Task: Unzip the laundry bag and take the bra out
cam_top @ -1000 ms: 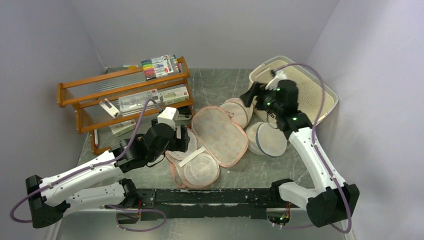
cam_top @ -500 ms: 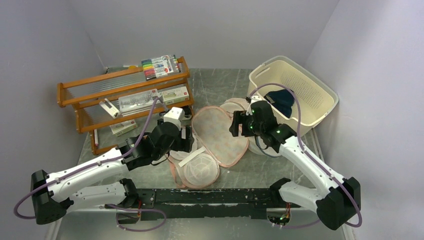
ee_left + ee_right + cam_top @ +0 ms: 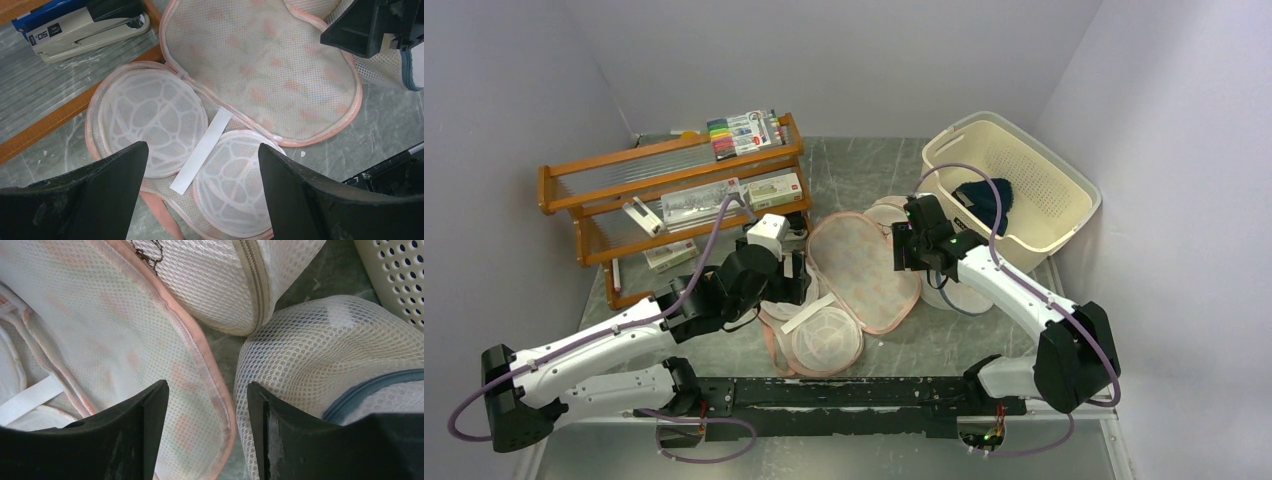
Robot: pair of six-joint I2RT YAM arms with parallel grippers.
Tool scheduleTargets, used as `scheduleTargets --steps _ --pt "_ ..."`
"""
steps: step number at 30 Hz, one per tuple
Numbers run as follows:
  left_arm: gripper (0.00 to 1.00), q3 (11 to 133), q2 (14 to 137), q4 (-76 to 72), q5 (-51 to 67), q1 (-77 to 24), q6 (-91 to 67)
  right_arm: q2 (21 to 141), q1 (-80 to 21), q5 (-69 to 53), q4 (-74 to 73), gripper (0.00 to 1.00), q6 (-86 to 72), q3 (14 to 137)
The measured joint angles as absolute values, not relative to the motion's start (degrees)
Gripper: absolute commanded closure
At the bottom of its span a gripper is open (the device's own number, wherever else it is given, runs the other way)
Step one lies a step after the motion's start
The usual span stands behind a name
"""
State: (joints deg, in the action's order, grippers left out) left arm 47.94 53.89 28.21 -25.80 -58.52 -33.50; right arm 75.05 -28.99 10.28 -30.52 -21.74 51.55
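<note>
Laundry bag [image 3: 849, 285] lies unzipped and spread flat mid-table, its floral lid folded back and the mesh cup inserts bare, with nothing dark left inside. The bra [image 3: 986, 200] sits as a navy heap in the cream basket [image 3: 1049, 165] at the far right, well apart from the case, so the job looks essentially done. The left gripper [image 3: 202, 150] hangs over the inserts with its jaws spread wide and nothing between them; a white strap [image 3: 200, 157] lies directly below. The right gripper [image 3: 206, 387] is partly open, closing and empty, low over the pink edging [image 3: 200, 355], just beside the round blue-rimmed mesh bag [image 3: 325, 340]. The main risk now is snagging: a finger dipping any lower could catch the open mesh or the strap and drag the case or a neighbouring bag across the table, and a sideways sweep by the right arm could nudge the basket.
</note>
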Motion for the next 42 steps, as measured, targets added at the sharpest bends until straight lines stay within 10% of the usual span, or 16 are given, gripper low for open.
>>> scheduleTargets --steps 15,29,42 --pt "0.08 47.94 55.07 28.29 -25.3 -58.52 -33.47 78.72 -28.95 9.91 -26.76 0.47 -19.64 50.98" --pt "0.08 47.94 55.07 28.6 -25.26 -58.52 -33.5 77.65 -28.95 5.8 -24.16 0.99 -18.59 50.96" --pt "0.09 47.94 55.16 28.58 -25.26 -58.52 -33.47 65.54 -35.29 -16.8 -16.71 1.0 -18.22 51.18"
